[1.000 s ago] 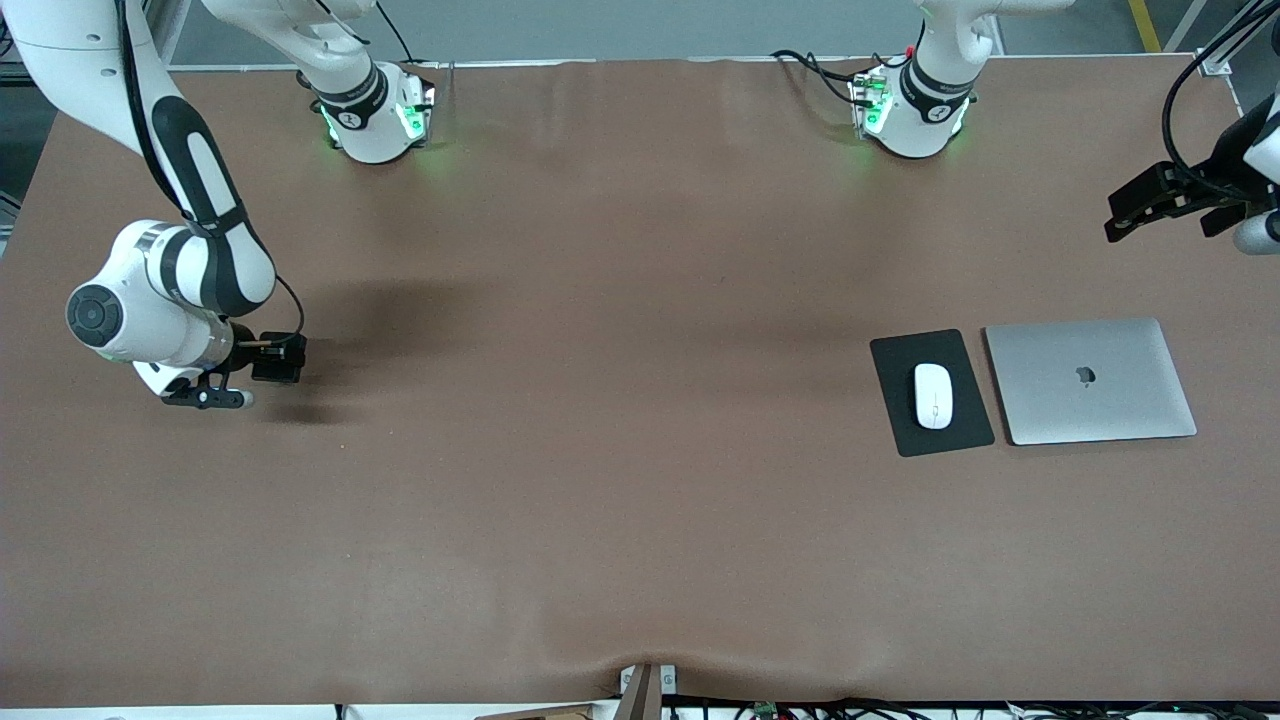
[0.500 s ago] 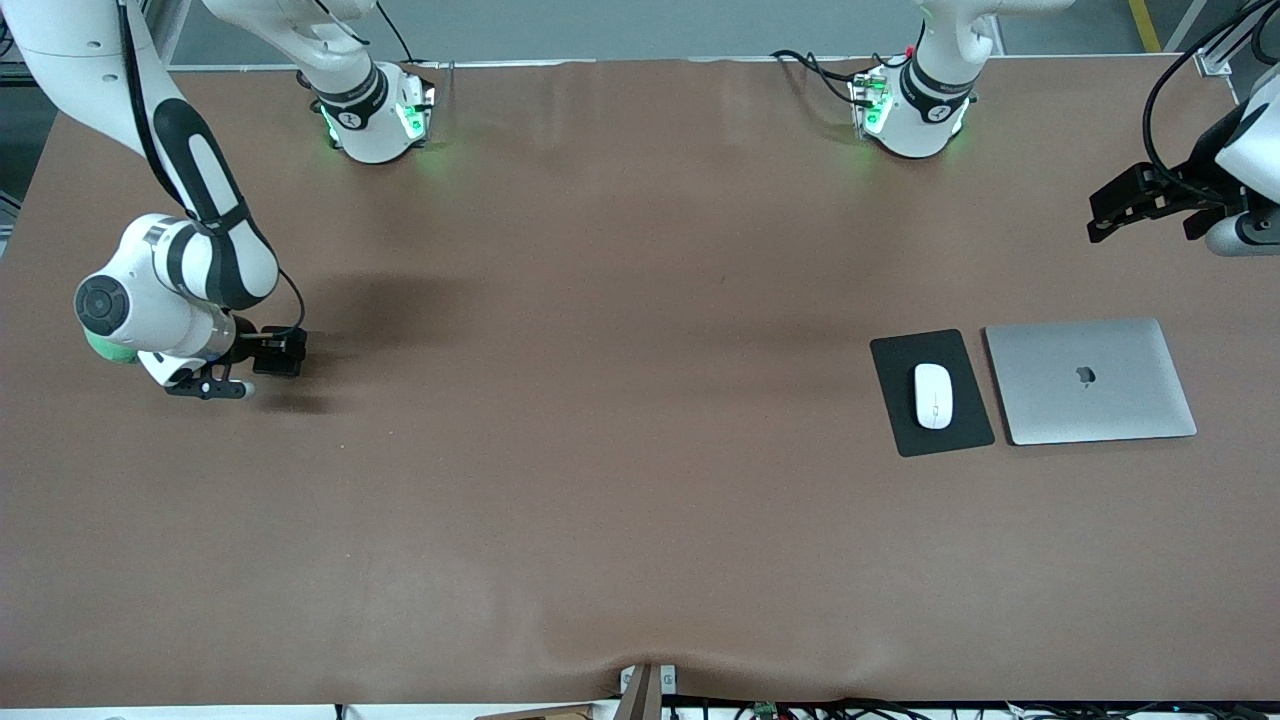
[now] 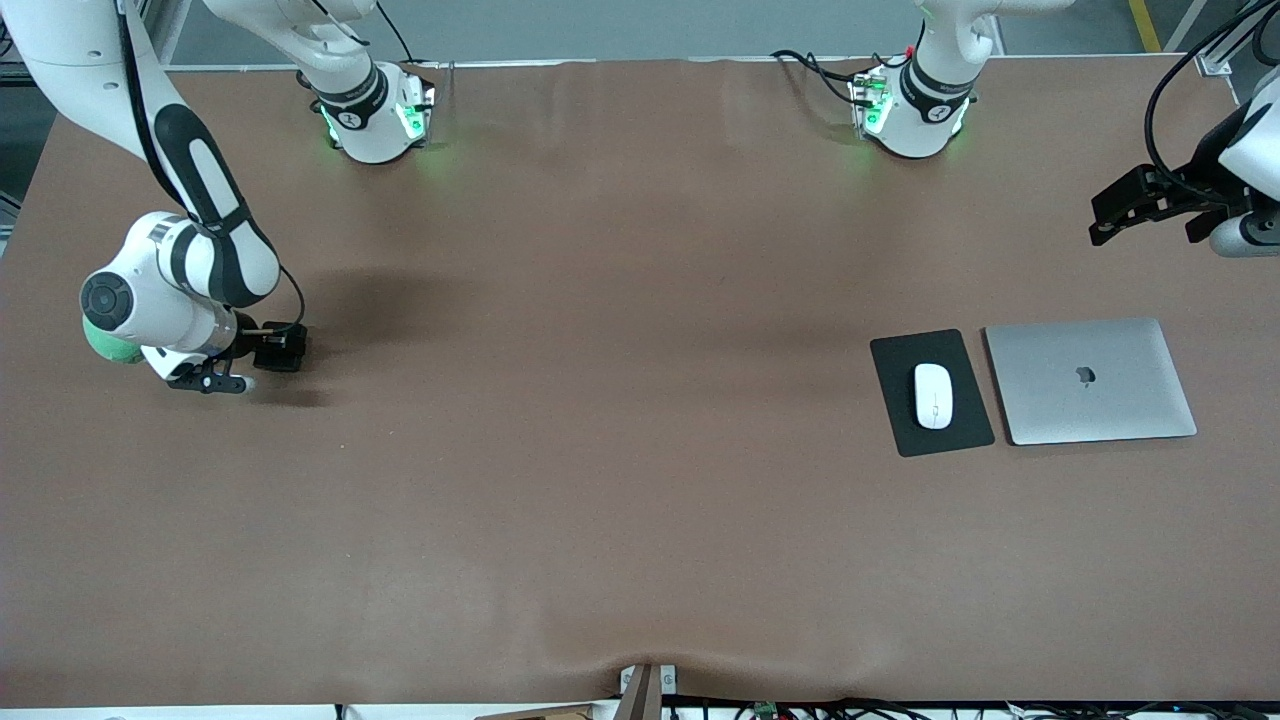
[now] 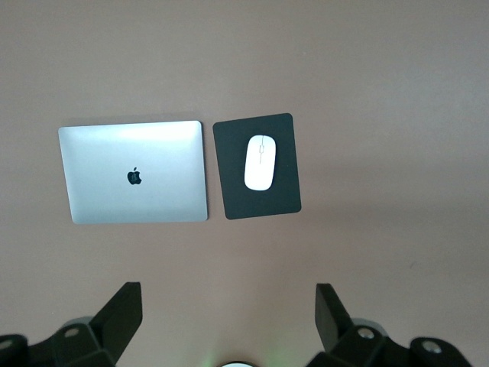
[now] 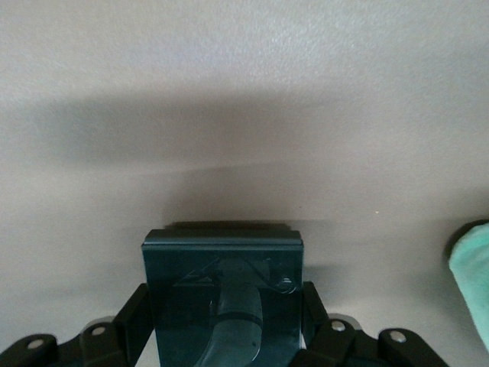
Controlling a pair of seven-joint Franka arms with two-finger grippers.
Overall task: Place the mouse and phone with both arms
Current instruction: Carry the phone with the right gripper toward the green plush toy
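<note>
The white mouse (image 3: 933, 395) lies on a black mouse pad (image 3: 905, 420) toward the left arm's end of the table; the left wrist view also shows the mouse (image 4: 260, 162) on the pad (image 4: 229, 176). My left gripper (image 3: 1140, 205) hangs open and empty over bare table at that end, its fingertips (image 4: 126, 302) wide apart. My right gripper (image 3: 272, 350) is low over the table at the right arm's end, shut on the black phone (image 3: 283, 348). In the right wrist view the glossy phone (image 5: 221, 267) sits between the fingers (image 5: 134, 313), its end just above the table.
A closed silver laptop (image 3: 1090, 380) lies beside the mouse pad, toward the left arm's end; the laptop (image 4: 134, 172) also shows in the left wrist view. The brown table cover (image 3: 620, 450) is bare across the middle. A bracket (image 3: 645, 690) sticks up at the nearest edge.
The right gripper has come down closer to the table with the phone, its shadow drawing in beneath it. The left gripper has shifted slightly toward the table's middle.
</note>
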